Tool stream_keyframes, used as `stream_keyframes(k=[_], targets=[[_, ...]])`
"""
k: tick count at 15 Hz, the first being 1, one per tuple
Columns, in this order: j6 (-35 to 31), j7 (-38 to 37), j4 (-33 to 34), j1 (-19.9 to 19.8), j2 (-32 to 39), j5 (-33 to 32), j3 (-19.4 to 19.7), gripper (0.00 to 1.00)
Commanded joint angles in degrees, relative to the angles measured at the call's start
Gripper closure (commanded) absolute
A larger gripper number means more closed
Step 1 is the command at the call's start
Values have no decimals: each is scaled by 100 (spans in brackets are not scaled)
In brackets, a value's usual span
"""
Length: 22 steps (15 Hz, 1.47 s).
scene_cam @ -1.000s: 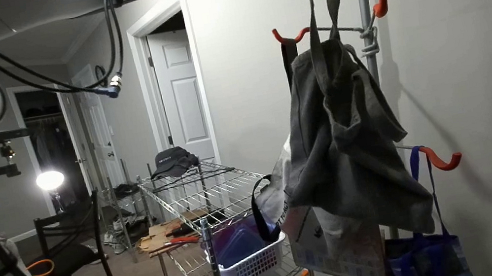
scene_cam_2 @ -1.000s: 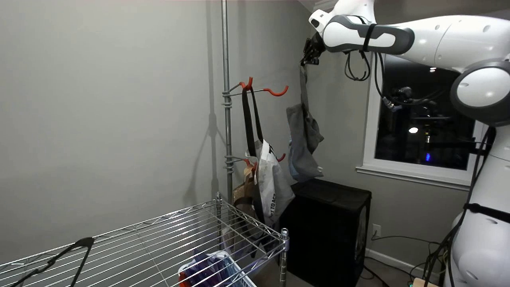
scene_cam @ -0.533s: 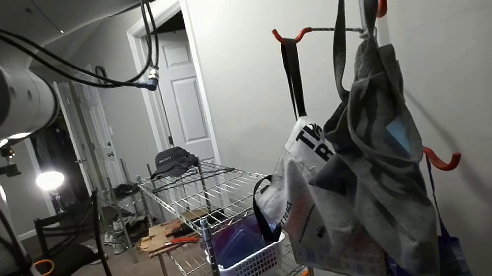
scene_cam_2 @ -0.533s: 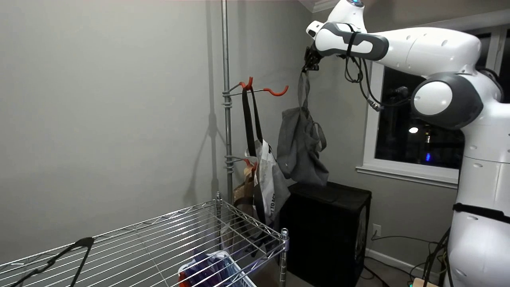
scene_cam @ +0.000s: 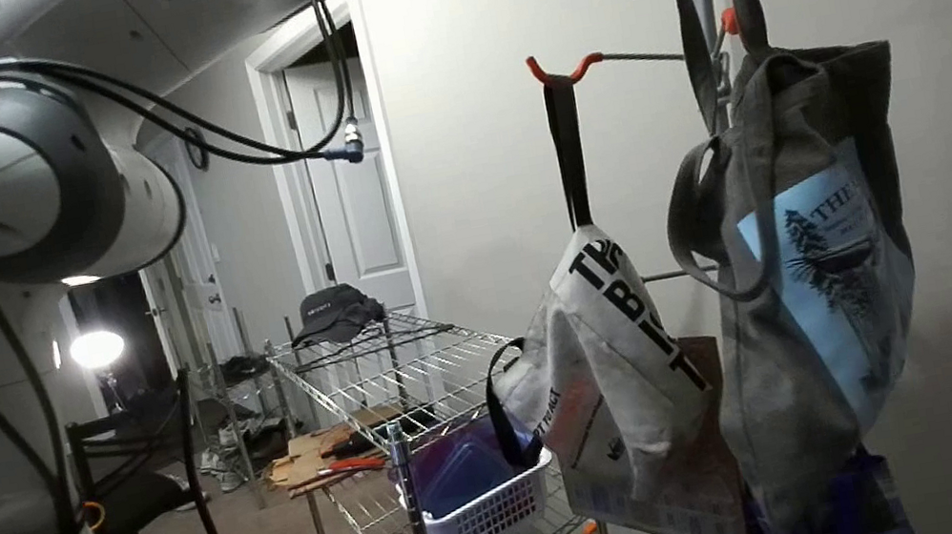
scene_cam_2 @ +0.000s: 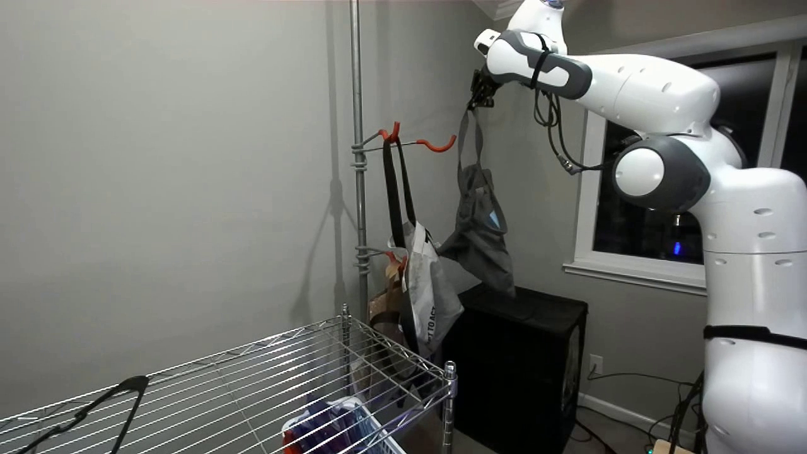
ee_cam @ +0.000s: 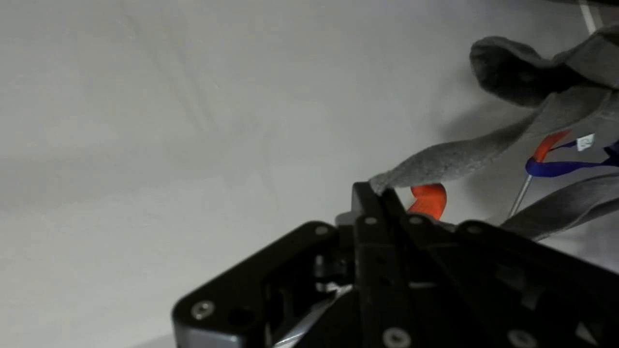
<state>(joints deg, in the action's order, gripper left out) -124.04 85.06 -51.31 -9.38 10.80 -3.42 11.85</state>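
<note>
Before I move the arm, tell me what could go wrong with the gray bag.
The gripper pinches one strap right at its fingertips, so the gray bag might slip free and drop. Its other handle droops as an open loop and could snag on something like the orange-red hook that shows beside the gripper in the wrist view. If the gray bag swings, it may also bump the white bag hanging close by.
</note>
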Motion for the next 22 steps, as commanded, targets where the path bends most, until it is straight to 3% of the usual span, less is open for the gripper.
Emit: stream_keyframes(k=[1,15,22], targets=[[370,263,921,-283,653,173,-259,99],[589,600,1857,-589,1465,588,-369,99],[557,676,2030,-556,1767,694,-680,99]])
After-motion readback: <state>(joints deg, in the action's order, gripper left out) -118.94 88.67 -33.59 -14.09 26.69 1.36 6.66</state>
